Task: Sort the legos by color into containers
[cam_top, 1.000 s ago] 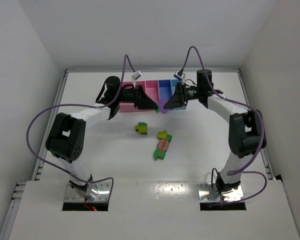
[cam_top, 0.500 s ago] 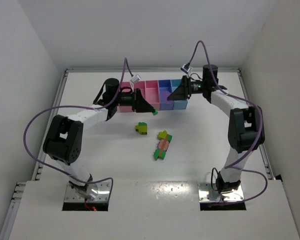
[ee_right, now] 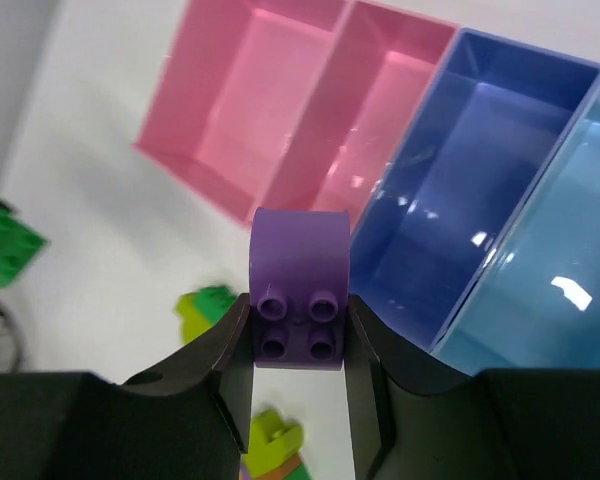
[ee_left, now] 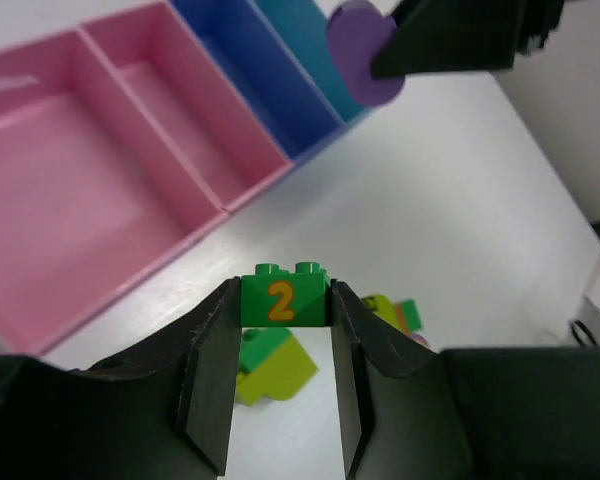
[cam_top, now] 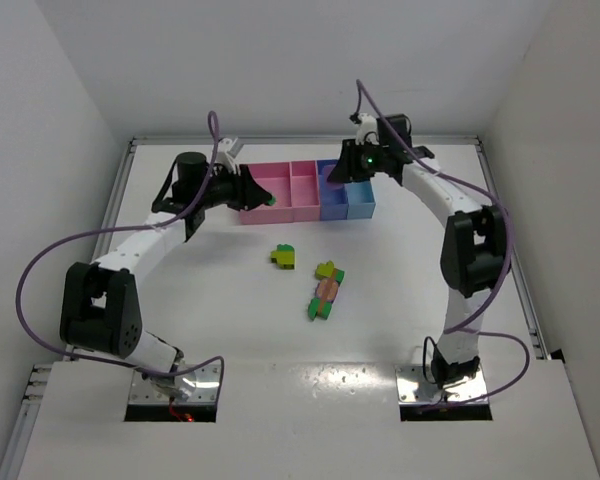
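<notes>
The left fingers [ee_left: 212,380] clamp a green brick [ee_left: 283,298] marked 2, just off the wide pink tray [ee_left: 40,200]. The right fingers [ee_right: 235,370] pinch a purple brick [ee_right: 300,300] near the purple-blue tray [ee_right: 460,200]. Other bricks [cam_top: 326,290] lie loose on the counter [cam_top: 180,300].
</notes>
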